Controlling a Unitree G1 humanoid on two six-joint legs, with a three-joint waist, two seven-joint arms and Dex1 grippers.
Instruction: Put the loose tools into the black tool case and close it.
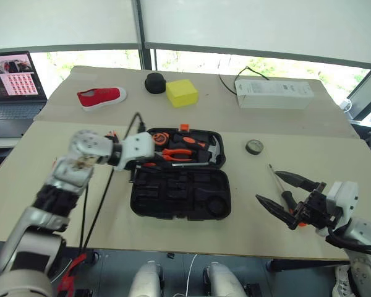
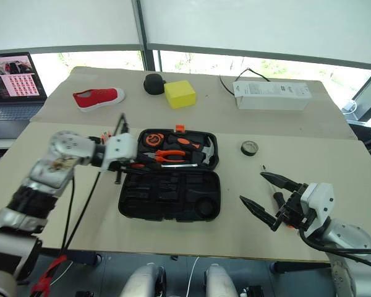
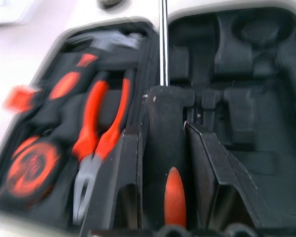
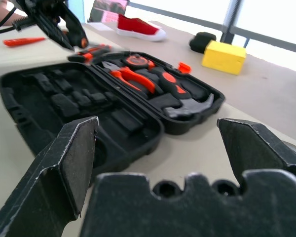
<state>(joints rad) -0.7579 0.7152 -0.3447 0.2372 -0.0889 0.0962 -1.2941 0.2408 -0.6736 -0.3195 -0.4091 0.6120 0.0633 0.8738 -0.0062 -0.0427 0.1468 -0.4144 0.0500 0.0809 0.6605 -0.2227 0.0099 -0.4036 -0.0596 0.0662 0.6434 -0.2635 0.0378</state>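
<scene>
case: black tool case (image 1: 180, 197) lies open on the table (image 1: 43, 185), lid flat toward the robot, slots in that half bare
already in case: pliers (image 3: 96, 143), hammer (image 2: 205, 151), tape measure (image 3: 33, 170) sit in the far half
left gripper: left gripper (image 1: 149, 162) clamped on a black-and-orange screwdriver (image 3: 163, 148), shaft running along the hinge line between the two halves, over the case's left end
right gripper: right gripper (image 2: 266, 195) spread wide, holding nothing, level over the table to the right of the case
second screwdriver: another screwdriver (image 1: 281, 189) lies on the table just under/behind the right gripper; handle partly hidden
tape roll: small dark tape roll (image 1: 254, 146) on the table, right of the case, apart from it
orange tool: a small orange tool (image 4: 23, 41) lies on the table left of the case; can't tell which one
progress: early; one screwdriver in hand, not yet seated in a slot
left to do: seat this screwdriver, bring in second screwdriver, tape roll, small orange tool, then fold lid over and latch
clutter: red shoe (image 1: 101, 96), yellow block (image 1: 182, 92), white box (image 1: 274, 94) on far table, not part of the job
</scene>
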